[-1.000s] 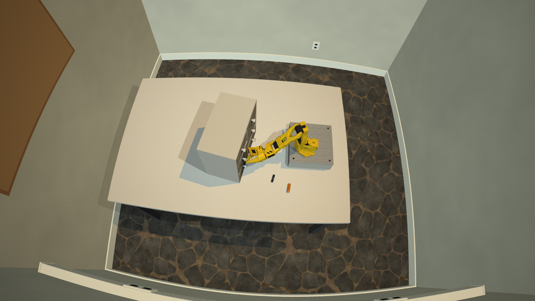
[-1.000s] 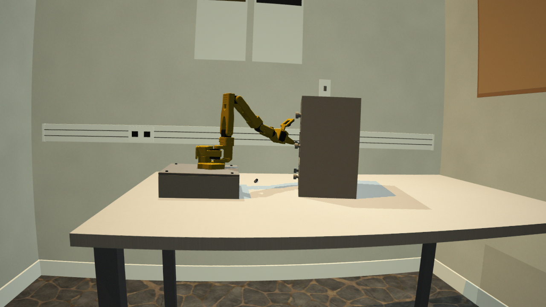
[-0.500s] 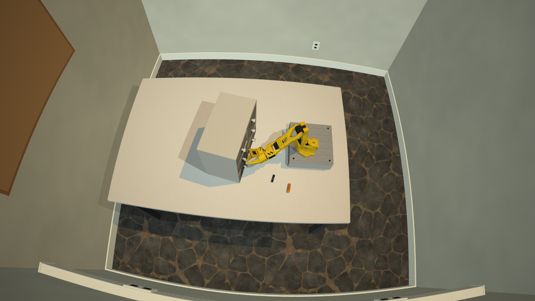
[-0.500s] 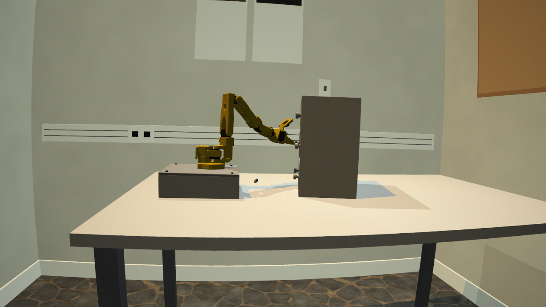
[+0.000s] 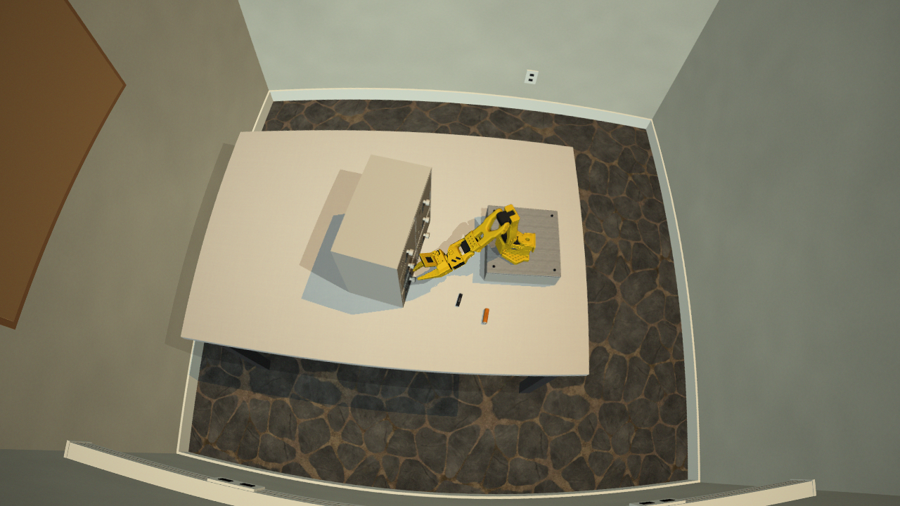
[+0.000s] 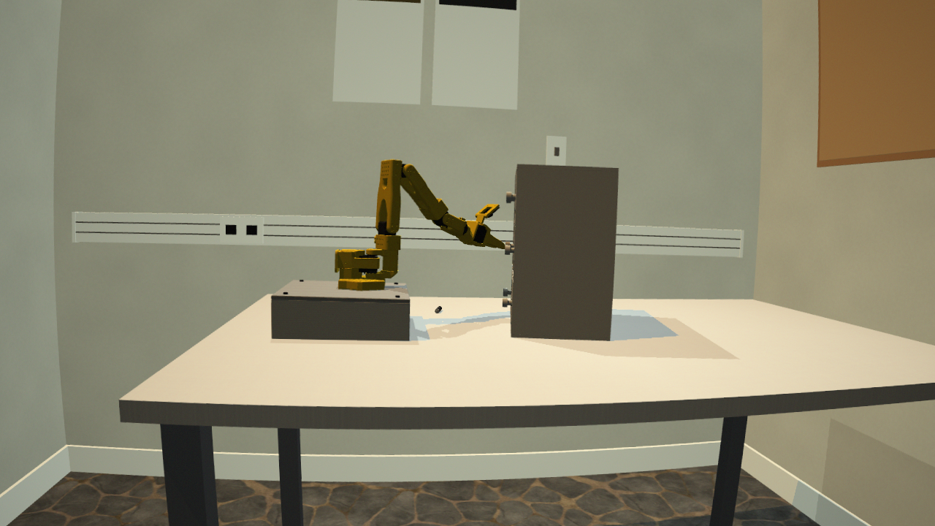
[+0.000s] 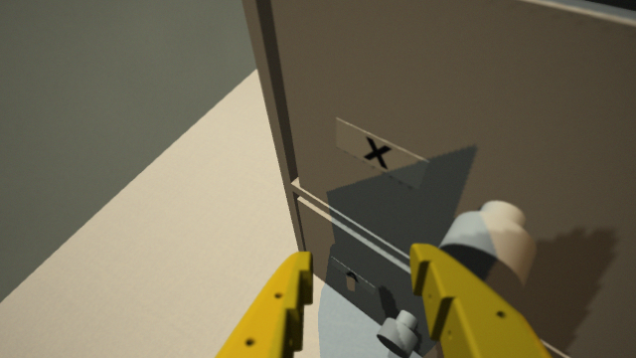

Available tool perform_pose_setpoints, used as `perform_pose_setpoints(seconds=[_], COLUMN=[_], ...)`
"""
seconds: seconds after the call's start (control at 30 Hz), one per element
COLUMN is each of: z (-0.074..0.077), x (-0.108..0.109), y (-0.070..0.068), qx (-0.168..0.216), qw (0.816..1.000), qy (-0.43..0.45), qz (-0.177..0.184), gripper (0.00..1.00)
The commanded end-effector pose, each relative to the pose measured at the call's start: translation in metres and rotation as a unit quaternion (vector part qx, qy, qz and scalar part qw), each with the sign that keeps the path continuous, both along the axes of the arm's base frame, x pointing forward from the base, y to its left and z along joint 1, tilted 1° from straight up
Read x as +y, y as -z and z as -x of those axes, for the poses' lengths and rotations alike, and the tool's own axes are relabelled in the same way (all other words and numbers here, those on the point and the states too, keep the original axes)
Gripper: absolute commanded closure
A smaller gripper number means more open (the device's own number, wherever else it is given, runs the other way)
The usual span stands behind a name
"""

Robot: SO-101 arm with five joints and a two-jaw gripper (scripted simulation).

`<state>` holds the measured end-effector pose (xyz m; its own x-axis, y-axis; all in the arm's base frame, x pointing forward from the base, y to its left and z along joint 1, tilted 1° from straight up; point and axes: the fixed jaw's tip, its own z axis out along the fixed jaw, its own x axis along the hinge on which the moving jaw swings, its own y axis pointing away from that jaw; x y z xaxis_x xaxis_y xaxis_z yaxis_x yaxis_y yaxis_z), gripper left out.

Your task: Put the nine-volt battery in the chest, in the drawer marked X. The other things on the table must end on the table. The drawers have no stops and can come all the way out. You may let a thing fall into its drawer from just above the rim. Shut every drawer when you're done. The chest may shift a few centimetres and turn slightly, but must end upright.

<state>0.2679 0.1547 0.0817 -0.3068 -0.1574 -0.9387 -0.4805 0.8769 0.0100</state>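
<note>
- Beige, box-shaped chest of drawers (image 5: 382, 213) (image 6: 565, 251), the landmark here, stands upright on the pale rectangular table (image 5: 283, 314) (image 6: 457, 379), its knobbed front turned toward the arm.
- In front of the chest, a yellow jointed arm with black motors (image 5: 468, 245) (image 6: 424, 193) reaches from a grey block-shaped pedestal (image 5: 544, 251) (image 6: 340, 319) to the drawer fronts.
- Close against the chest's front is the yellow two-fingered gripper (image 5: 416, 272) (image 6: 502, 246) (image 7: 361, 250). Its fingers stand partly apart, a modest gap between the tips, with nothing gripped.
- On the chest's front, the wrist view shows a rectangular plate with a black X (image 7: 378, 152); a pale round knob (image 7: 512, 239) sits on the same brown drawer front (image 7: 537, 124), partly hidden by one finger. Whether they touch cannot be told.
- Below that front on the chest is another drawer with a smaller-looking grey knob (image 7: 397, 333); its label mark is unclear.
- Out from the chest's front, on the table, lie a small black oblong item (image 5: 458, 299) (image 6: 438, 309) and, farther from the chest, an orange cylindrical item (image 5: 485, 315).
- Relative to the chest, the nine-volt battery's place cannot be told; neither small item is clearly it.

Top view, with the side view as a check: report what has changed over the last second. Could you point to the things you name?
The claw (image 5: 415, 275) (image 6: 503, 246) (image 7: 361, 250) has shifted slightly sideways along the chest's (image 5: 377, 213) (image 6: 565, 255) (image 7: 447, 75) front, toward the side where the black item (image 5: 458, 300) (image 6: 438, 309) and orange item (image 5: 485, 315) lie. No grasp or release shows. Chest and both items stayed put.
</note>
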Motion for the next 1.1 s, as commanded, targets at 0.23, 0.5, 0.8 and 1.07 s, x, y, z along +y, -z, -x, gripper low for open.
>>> perform_pose_setpoints(seconds=[0.23,0.5,0.8,1.07], z=[-0.012,0.006,0.022,0.037], x=[-0.018,-0.013,-0.011,-0.009], y=[-0.003,-0.004,-0.004,-0.003], qx=[-0.007,-0.009,-0.010,-0.011], qw=[0.999,1.000,1.000,1.000], qy=[0.036,0.016,-0.002,-0.019], qz=[0.000,0.002,0.004,0.005], gripper=[0.79,0.79,0.79,0.79])
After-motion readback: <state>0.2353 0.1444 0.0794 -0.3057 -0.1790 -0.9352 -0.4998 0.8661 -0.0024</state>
